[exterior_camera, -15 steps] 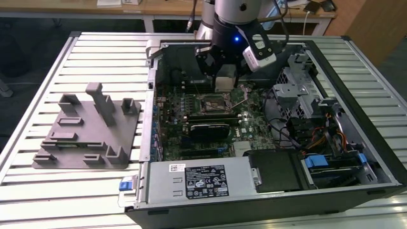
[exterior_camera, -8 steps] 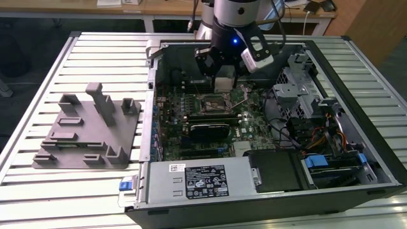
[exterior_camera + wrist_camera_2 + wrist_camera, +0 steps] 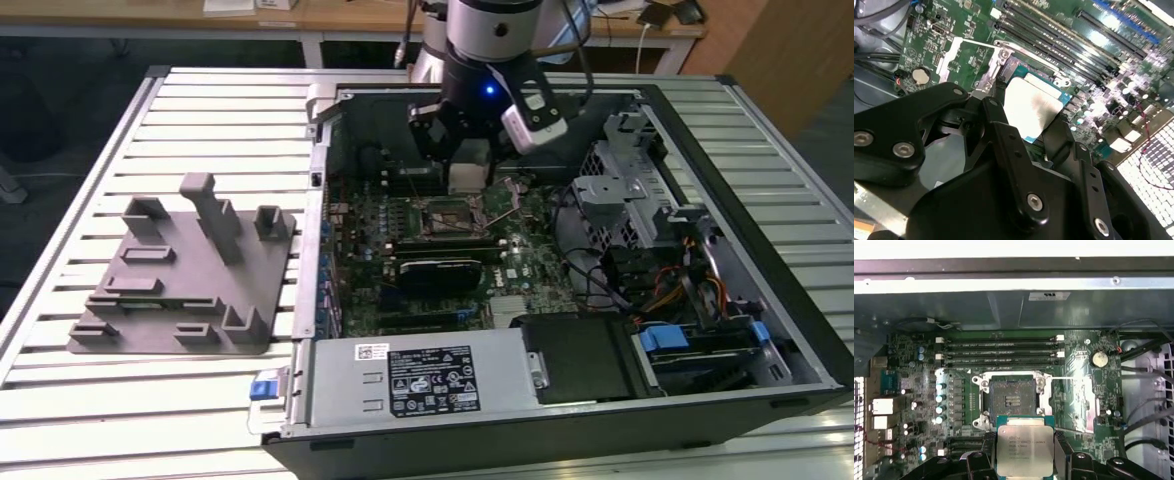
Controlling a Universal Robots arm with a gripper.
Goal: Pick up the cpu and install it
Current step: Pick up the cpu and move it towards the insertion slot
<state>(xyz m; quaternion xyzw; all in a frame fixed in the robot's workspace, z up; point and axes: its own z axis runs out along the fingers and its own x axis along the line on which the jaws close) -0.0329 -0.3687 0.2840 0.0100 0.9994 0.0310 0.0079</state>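
The claw [image 3: 1025, 456] is clamped on the cpu [image 3: 1025, 447], one black finger [image 3: 988, 450] on each of two opposite edges. The chip is held flat, its silvery top plate facing the first wrist view. In the exterior view the arm [image 3: 487, 40] comes down from the top edge, its wrist pointing down into the open computer case [image 3: 747, 120]. The chip hangs over the green board [image 3: 1084, 390], close beside the socket [image 3: 1013, 400], which lies open with its contact field bare. Past the socket run the long memory slots [image 3: 999, 352], with a coin battery [image 3: 1098, 358] to one side. Cables [image 3: 667, 290] crowd the case on the exterior view's right. A black cooler block [image 3: 441, 272] and the power supply [image 3: 420, 380] sit nearer the camera. A grey fixture [image 3: 187, 280] rests on the slatted table [image 3: 80, 180], close beside the case.
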